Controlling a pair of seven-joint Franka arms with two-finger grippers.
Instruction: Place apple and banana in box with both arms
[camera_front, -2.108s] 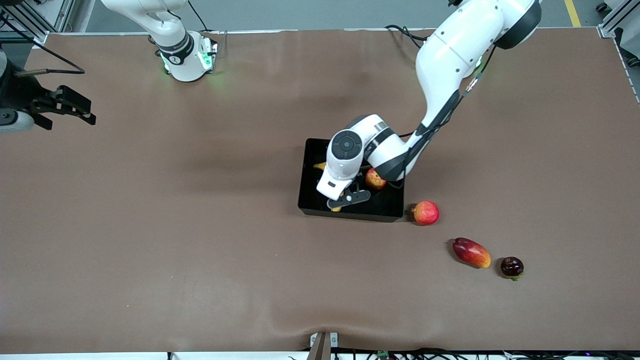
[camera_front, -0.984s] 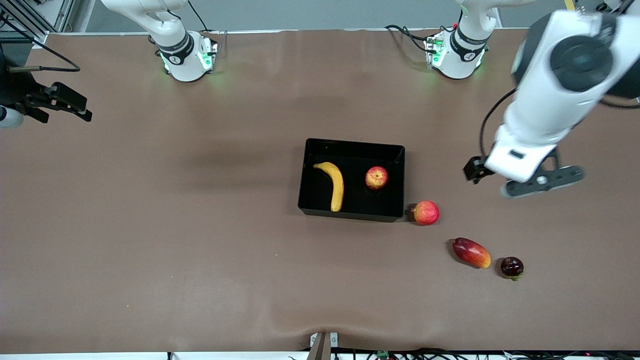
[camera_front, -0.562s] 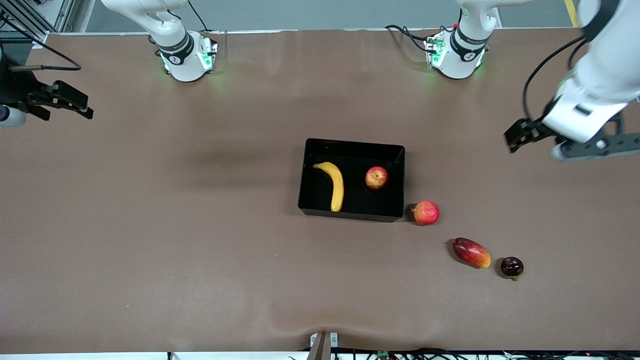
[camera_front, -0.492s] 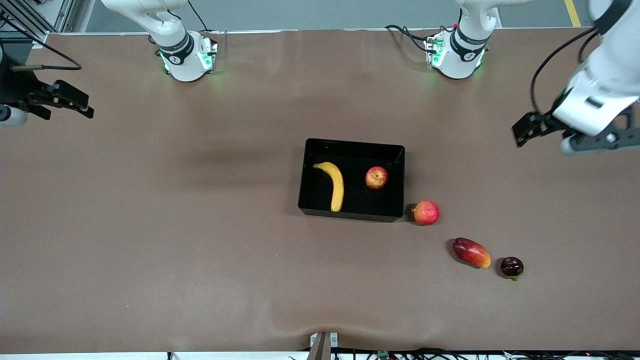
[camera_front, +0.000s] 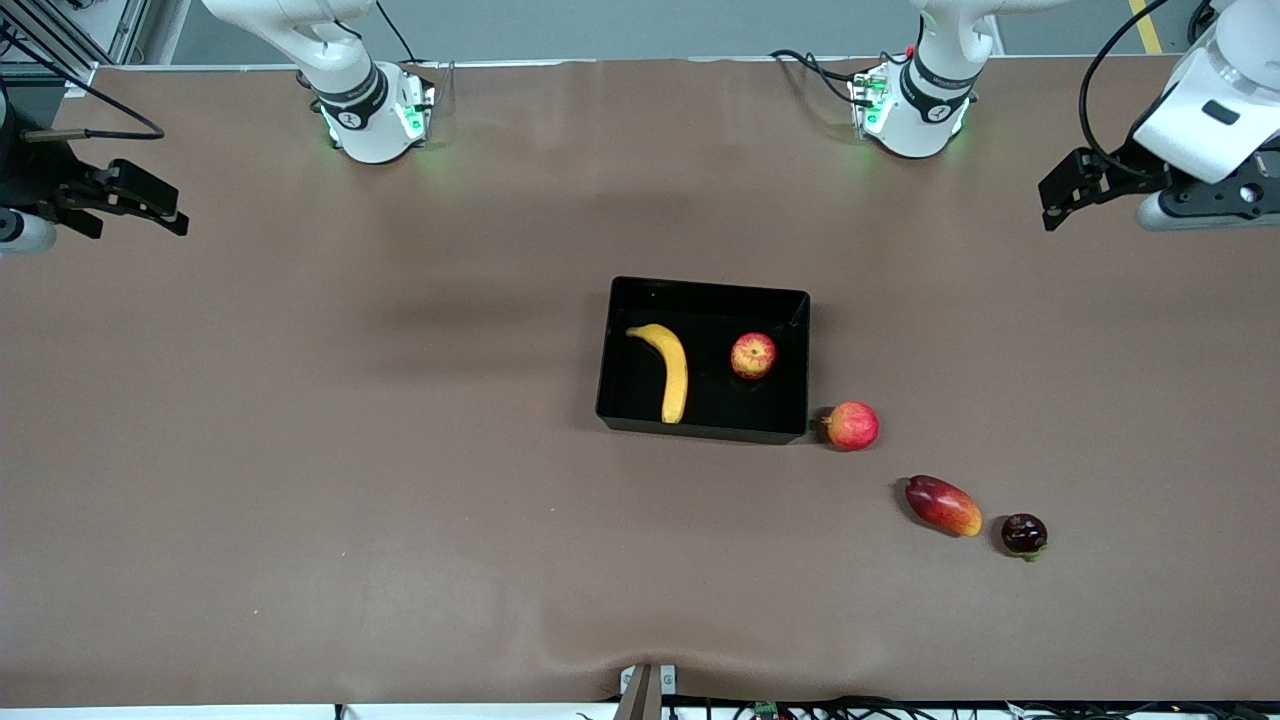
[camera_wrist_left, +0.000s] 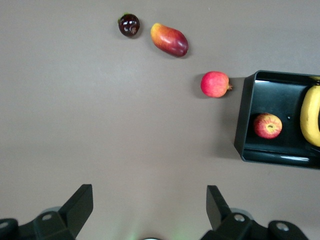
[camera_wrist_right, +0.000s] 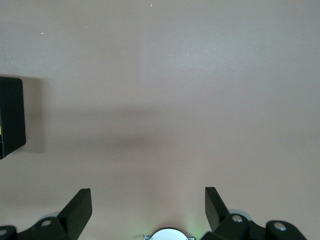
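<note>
The box (camera_front: 705, 295) sits near the middle of the brown surface (camera_front: 400, 450), with the banana (camera_front: 671, 369) and the apple (camera_front: 753, 355) both lying inside it. The banana lies toward the right arm's end of the box and the apple toward the left arm's end, a bare strip of black floor between them.

Just beside the box's near corner at the left arm's end rests a pinker-red round fruit (camera_front: 851, 425). Nearer to the front camera and farther toward the left arm's end lie a red-orange mango (camera_front: 942, 505) and, just beside it, a small dark fruit (camera_front: 1024, 534).

The left pincer (camera_wrist_left: 150, 205) hangs over the bare surface at the left arm's end of the table, well apart from the box, released and holding nothing, its fingers (camera_wrist_left: 80, 204) spread wide. The right pincer (camera_wrist_right: 148, 206) hangs over the bare surface at the right arm's end, likewise released and empty, with one corner of the box showing in its wrist view.
</note>
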